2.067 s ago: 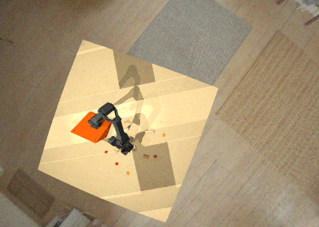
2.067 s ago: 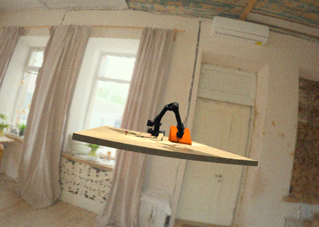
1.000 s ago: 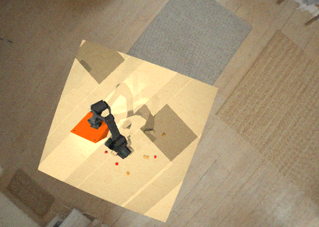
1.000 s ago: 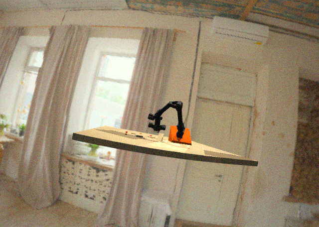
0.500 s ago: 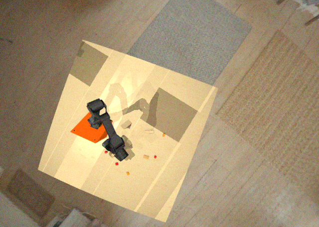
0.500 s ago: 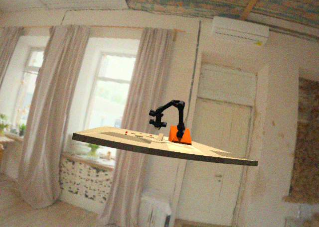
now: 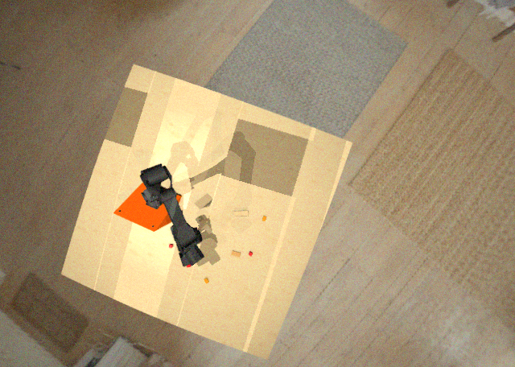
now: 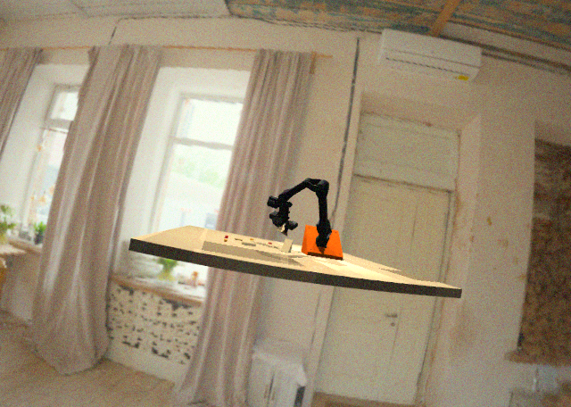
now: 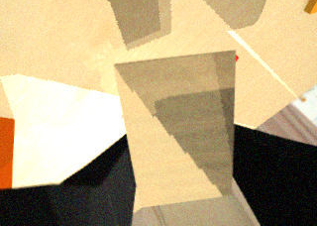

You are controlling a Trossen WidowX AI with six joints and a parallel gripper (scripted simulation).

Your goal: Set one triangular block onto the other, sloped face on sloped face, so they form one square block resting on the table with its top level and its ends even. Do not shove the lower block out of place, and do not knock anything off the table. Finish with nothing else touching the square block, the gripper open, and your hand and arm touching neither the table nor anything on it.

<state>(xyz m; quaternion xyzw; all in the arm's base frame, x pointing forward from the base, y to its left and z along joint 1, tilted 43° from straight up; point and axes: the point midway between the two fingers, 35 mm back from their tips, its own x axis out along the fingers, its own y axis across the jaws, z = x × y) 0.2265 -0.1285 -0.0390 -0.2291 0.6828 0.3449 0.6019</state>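
My gripper (image 8: 285,230) (image 9: 174,133) is shut on one pale wooden triangular block (image 9: 168,152) and holds it raised above the table. The wrist view shows the block's broad face between both dark fingers; its slope cannot be told clearly. A pale block (image 7: 203,200) (image 8: 286,245), apparently the other triangular block, stands on the table near the orange base, lower than my gripper and apart from it. Its sloped face is not clearly readable. In the top view, the arm's hand (image 7: 191,255) hides the fingertips and the held block.
A flat pale block (image 7: 241,213) and a small tan block (image 7: 236,253) lie on the table (image 7: 145,288). Small red cubes (image 7: 170,245) (image 7: 250,253) and orange cubes (image 7: 264,218) (image 7: 206,280) lie around. Another red piece (image 7: 188,265) shows beside the hand. The orange base plate (image 7: 141,215) is behind.
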